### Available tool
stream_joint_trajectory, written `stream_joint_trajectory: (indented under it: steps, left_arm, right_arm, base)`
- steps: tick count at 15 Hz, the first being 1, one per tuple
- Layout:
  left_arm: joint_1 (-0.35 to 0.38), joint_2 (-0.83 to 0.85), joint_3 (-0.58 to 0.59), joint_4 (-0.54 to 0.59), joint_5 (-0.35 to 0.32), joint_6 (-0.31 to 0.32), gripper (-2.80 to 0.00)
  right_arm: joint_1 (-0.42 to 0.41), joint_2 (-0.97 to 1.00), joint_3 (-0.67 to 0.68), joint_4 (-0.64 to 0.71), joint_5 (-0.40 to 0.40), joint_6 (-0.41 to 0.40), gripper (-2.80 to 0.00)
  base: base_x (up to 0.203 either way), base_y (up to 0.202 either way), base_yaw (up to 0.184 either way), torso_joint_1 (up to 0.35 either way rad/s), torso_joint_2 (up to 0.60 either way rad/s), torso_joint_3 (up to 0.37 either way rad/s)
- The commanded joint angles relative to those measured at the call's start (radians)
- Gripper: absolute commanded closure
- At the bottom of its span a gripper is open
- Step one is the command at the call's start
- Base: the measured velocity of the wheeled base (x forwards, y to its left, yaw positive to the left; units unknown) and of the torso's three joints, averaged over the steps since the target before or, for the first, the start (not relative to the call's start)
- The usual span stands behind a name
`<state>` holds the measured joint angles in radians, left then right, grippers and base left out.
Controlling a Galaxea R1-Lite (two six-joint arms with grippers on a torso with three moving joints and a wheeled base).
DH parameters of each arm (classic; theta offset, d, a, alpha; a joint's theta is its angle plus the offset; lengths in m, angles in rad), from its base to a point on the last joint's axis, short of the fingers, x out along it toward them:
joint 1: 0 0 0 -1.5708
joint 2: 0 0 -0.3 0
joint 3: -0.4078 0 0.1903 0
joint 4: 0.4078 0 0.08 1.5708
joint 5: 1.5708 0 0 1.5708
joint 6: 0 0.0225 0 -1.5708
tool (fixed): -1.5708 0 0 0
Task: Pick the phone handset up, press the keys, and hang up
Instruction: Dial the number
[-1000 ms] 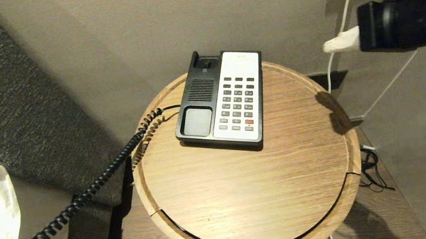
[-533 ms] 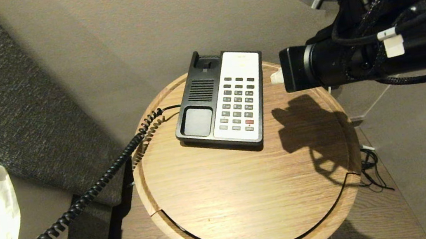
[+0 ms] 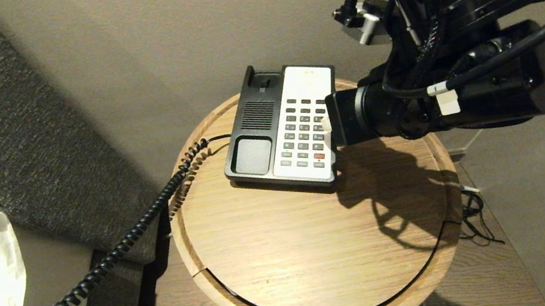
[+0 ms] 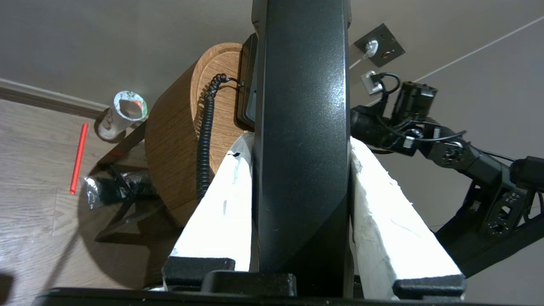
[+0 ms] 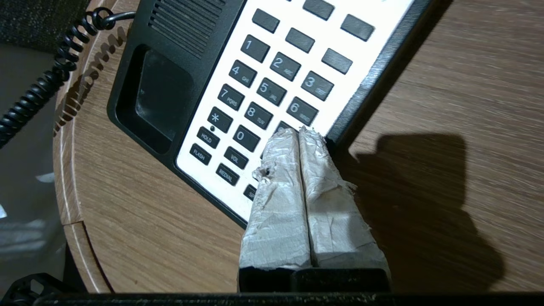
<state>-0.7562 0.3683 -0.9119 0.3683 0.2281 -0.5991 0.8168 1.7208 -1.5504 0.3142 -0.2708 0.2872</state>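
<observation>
The right gripper (image 5: 299,134), its taped fingers pressed together, hovered at the lower right of the keys (image 5: 272,91); a second before it had hung well off to the table's right. Readable key labels: digits 1–8 and 0, HOLD, FLASH, VOL. The left gripper (image 4: 299,140) clamped the phone handset (image 4: 301,127) off the round wooden table (image 3: 317,243), away from the phone base (image 3: 253,129).
</observation>
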Motion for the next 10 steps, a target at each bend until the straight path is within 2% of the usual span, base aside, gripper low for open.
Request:
stream_joint_trajectory:
  steps: [1,10]
  left_arm:
    - [0.000,-0.003,0.013,0.001,0.004,-0.004,0.00]
    - [-0.002,-0.009,0.012,0.003,0.004,-0.004,0.00]
  right_arm:
    - [0.001,0.026,-0.006,-0.011,-0.005,0.001,0.00]
    - [-0.007,0.059,-0.014,-0.053,-0.025,-0.011,0.00]
  base:
    - [0.000,0.000,0.000,0.000,0.00,0.000]
    - [0.000,0.000,0.000,0.000,0.00,0.000]
